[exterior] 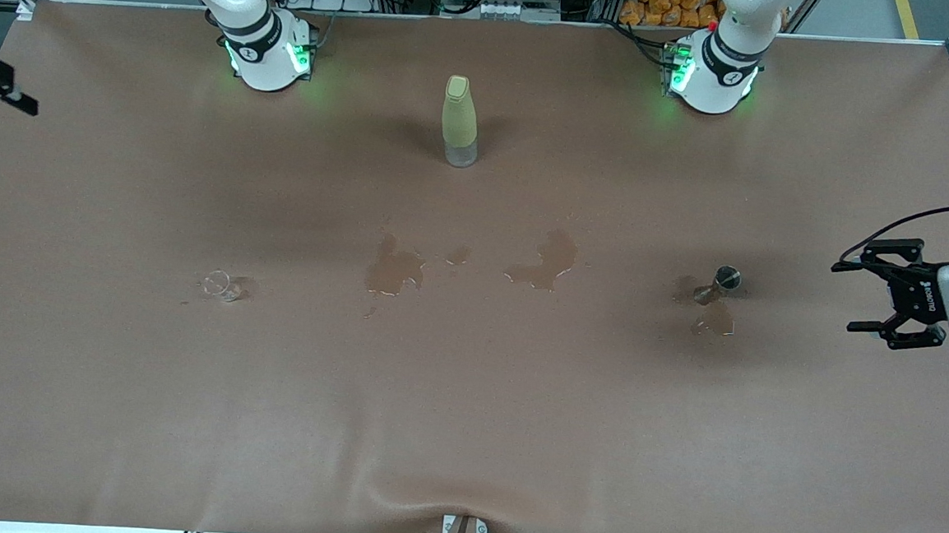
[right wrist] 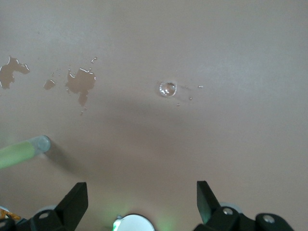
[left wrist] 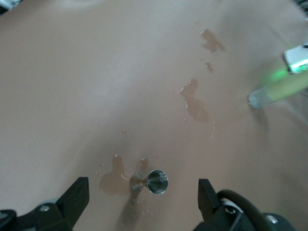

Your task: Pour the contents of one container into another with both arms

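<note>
Table (exterior: 103, 409) under brown cloth, wet patches mid-table (exterior: 392, 271) and a second one (exterior: 542, 264) beside it toward the left arm's end. Tall yellow-green bottle (exterior: 459, 121) stands upright between the two arm bases, clear bottom section, cap on. Small metal jigger (exterior: 721, 283) sits toward the left arm's end, standing upright, with small puddles touching it (exterior: 714, 321). Small clear glass cup (exterior: 222, 286) sits toward the right arm's end, well apart from the jigger, about level with it and nearer the front camera than the bottle. Left gripper (exterior: 884, 300) hangs in the air at the table's edge on its own side, fingers spread wide, nothing between them; left wrist view has the jigger (left wrist: 153, 182) between its fingers (left wrist: 77, 197), down on the cloth. Right gripper (right wrist: 139, 202) also spread wide and empty, high over the table near its base; right wrist view looks down on the glass cup (right wrist: 167, 88) and the bottle (right wrist: 24, 150).
</note>
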`<state>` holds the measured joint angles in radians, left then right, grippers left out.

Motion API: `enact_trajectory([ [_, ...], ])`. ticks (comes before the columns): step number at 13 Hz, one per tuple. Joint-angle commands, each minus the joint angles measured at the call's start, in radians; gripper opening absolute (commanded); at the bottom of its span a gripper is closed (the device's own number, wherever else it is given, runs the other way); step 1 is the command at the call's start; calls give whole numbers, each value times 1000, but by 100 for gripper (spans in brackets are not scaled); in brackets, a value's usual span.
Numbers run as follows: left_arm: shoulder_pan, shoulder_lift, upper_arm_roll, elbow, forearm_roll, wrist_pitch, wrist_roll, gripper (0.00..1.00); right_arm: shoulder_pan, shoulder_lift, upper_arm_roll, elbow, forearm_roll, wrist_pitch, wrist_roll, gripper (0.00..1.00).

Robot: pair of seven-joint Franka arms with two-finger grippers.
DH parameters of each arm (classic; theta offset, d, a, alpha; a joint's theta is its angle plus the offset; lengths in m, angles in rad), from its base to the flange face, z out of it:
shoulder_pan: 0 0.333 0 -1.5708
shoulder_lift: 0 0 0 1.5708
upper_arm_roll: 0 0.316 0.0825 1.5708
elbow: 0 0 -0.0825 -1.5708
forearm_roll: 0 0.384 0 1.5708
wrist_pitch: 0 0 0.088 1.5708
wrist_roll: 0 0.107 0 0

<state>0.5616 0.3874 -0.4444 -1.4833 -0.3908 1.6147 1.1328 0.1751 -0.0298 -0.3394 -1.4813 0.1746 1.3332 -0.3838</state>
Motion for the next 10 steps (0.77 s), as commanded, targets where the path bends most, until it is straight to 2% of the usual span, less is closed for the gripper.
enact_trajectory([
  [1,-51,-67,-7,-6,117,59,-231,100,-25,-4,95,35,-52,-26,138,100],
  [3,-94,-94,-7,-6,180,76,-473,100,-58,-12,205,49,-137,-26,209,100],
  [4,-120,-111,-7,-6,217,88,-592,100,-72,-12,241,49,-151,-26,248,100],
  [7,-239,-139,-7,-6,381,90,-987,100,-77,-9,261,49,-214,-26,281,100],
  [9,-301,-162,-48,-5,453,80,-1096,100,-81,-6,255,47,-221,-25,284,100],
  [10,-308,-169,-56,1,476,74,-1097,100,-119,-5,266,47,-218,-23,290,100],
])
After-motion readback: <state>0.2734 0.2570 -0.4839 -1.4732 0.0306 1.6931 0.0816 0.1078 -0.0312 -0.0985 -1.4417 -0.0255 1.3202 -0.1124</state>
